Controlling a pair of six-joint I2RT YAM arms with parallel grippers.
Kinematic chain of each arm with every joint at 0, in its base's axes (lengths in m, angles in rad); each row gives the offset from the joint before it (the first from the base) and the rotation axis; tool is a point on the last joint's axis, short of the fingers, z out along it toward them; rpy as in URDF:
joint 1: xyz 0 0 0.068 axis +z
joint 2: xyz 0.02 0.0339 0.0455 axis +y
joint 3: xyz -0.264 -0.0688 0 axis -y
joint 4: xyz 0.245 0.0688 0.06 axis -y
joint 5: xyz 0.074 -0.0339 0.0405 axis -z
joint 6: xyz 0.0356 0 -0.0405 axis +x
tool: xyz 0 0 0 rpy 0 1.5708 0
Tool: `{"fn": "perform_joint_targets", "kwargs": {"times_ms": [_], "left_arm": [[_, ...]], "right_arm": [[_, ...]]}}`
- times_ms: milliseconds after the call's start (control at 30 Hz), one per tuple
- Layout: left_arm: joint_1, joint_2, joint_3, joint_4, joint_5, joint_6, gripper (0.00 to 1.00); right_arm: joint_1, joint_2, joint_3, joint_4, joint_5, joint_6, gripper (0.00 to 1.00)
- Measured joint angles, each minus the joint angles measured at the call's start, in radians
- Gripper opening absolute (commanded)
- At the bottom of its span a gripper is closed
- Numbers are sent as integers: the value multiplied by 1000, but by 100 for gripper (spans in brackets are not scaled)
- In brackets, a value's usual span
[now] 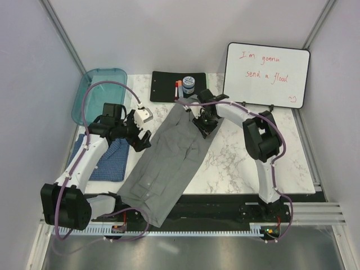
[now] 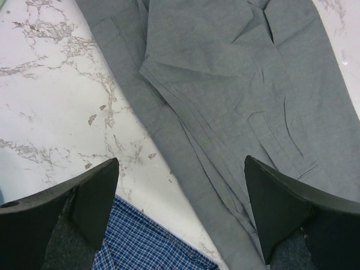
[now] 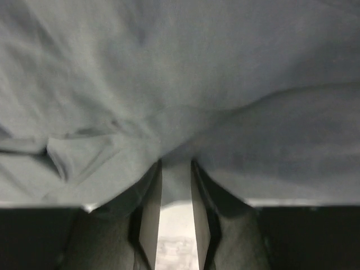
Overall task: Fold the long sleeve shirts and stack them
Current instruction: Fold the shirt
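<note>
The left gripper (image 2: pixel 180 163) hangs wide open and empty over the grey shirt (image 1: pixel 169 163). The right gripper (image 3: pixel 176 169), jaws narrow, pinches a fold at its far end

Wide-spread tool (image 2: pixel 180 166) over grey shirt (image 2: pixel 236 84)

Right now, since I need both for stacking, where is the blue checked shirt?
In the top view, the blue checked shirt lies on the left, partly beneath the left arm, just left of the grey shirt.
</note>
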Motion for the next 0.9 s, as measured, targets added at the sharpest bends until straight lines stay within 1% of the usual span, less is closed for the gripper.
{"fn": "perform_joint_targets", "kwargs": {"times_ms": [67,100,167,200,267,333,433,533,567,667,767,900], "left_arm": [[0,6,-2,-4,-6,27,84],[0,7,-10,-8,-6,57,74],[-2,8,-40,-30,-3,127,67],[-11,7,-64,-39,-3,169,60],[-56,11,-120,-56,-11,245,53],[-136,30,-170,-65,-29,292,52],[-274,101,-236,-46,-56,332,49],[-354,187,-257,-21,-76,344,45],[-379,220,-257,-3,-78,345,42],[-457,267,-224,34,-78,343,35],[-566,329,-174,72,-73,316,31],[-694,395,-118,122,-63,243,29]], "right_arm": [[-1,6,11,15,31,-11,33],[-3,12,13,23,42,-15,33],[-6,30,40,21,66,-27,33],[-8,42,58,15,78,-34,33],[-12,69,103,10,105,-50,33],[-18,96,149,10,129,-64,33],[-29,127,203,13,164,-84,33],[-42,159,257,23,200,-100,32],[-47,168,272,28,210,-103,32],[-61,183,293,46,233,-115,32],[-71,188,298,63,250,-127,32],[-82,178,277,87,244,-138,34]]}}
